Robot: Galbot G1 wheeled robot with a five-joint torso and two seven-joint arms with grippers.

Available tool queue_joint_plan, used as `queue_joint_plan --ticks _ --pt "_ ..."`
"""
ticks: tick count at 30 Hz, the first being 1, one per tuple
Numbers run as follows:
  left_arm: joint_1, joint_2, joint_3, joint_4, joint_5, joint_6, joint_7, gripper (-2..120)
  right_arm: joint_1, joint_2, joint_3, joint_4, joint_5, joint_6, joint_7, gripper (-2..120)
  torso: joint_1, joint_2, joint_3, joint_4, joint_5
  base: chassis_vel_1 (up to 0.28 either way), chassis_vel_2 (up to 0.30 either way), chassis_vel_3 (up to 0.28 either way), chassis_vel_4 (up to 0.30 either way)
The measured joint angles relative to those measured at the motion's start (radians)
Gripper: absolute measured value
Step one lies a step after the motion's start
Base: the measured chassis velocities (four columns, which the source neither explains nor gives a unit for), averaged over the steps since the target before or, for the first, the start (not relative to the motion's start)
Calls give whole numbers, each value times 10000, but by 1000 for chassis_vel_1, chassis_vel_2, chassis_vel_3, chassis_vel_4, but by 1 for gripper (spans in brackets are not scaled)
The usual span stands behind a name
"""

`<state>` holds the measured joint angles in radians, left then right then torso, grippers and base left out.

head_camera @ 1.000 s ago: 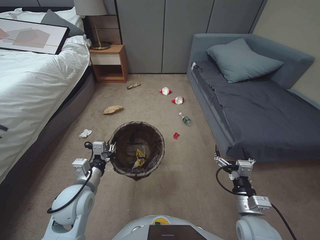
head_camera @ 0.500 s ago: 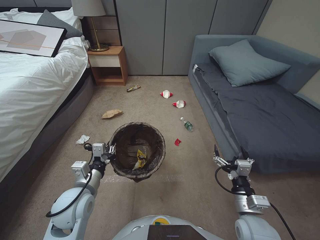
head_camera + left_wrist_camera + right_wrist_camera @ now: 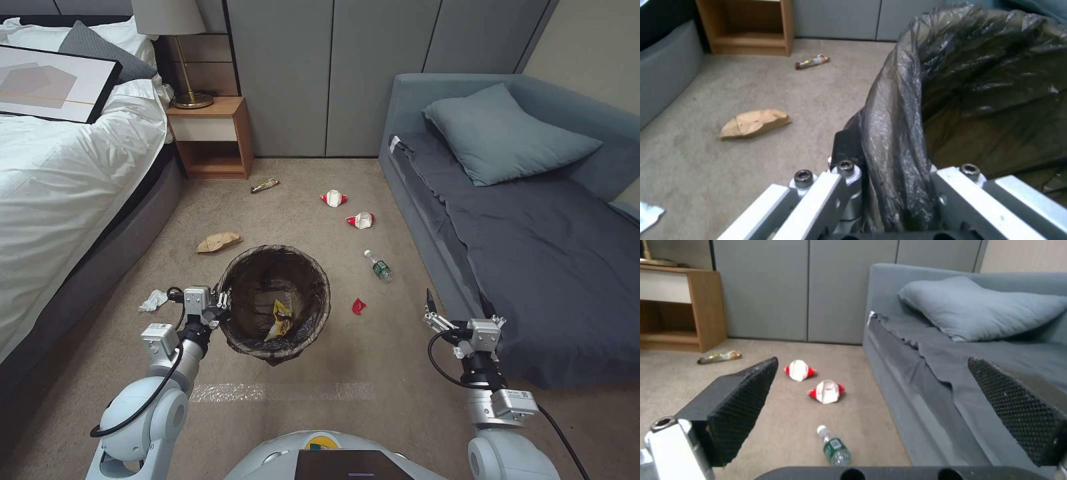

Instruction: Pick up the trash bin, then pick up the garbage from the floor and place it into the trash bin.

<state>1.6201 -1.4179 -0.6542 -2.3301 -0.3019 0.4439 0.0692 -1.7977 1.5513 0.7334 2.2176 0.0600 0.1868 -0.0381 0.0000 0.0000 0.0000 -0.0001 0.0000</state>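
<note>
My left gripper (image 3: pixel 223 303) is shut on the near-left rim of the trash bin (image 3: pixel 257 277) and holds it just above the carpet. In the left wrist view the bin's dark bag (image 3: pixel 907 100) is pinched between the jaws. A yellow wrapper (image 3: pixel 280 319) lies inside the bin. Garbage lies on the floor beyond: a brown paper bag (image 3: pixel 217 242), a candy wrapper (image 3: pixel 265 185), two crushed cups (image 3: pixel 333 198) (image 3: pixel 360 219), a bottle (image 3: pixel 379 266) and a red scrap (image 3: pixel 359 306). My right gripper (image 3: pixel 457 307) hangs open beside the sofa, right of the scrap, holding nothing.
A white-sheeted bed (image 3: pixel 60 187) bounds the left side and a grey sofa (image 3: pixel 533 240) the right. A wooden nightstand (image 3: pixel 210 137) stands against the back wall. A white crumpled tissue (image 3: pixel 153 300) lies by the bed. Open carpet stretches between bed and sofa.
The whole head picture has shifted, so the camera has moved: the litter sits lower and nearer. Both arms keep their poses, and the bin stays in the left gripper.
</note>
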Motion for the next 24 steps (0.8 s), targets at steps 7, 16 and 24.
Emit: queue_joint_plan --ticks 7,16,24 --pt "2 -54 -113 94 49 -30 25 7 122 -32 -32 -268 15 76 -2 100 0 0 0 2 0 -153 146 150 -144" --pt "-105 -147 -167 -48 322 187 48 7 280 -384 -151 -422 248 1 25 100 0 0 0 2 0 -142 133 131 -131" --pt "-139 -93 -186 -94 284 221 24 7 287 -293 -192 -348 205 -170 42 100 0 0 1 0 0 -131 136 130 -142"
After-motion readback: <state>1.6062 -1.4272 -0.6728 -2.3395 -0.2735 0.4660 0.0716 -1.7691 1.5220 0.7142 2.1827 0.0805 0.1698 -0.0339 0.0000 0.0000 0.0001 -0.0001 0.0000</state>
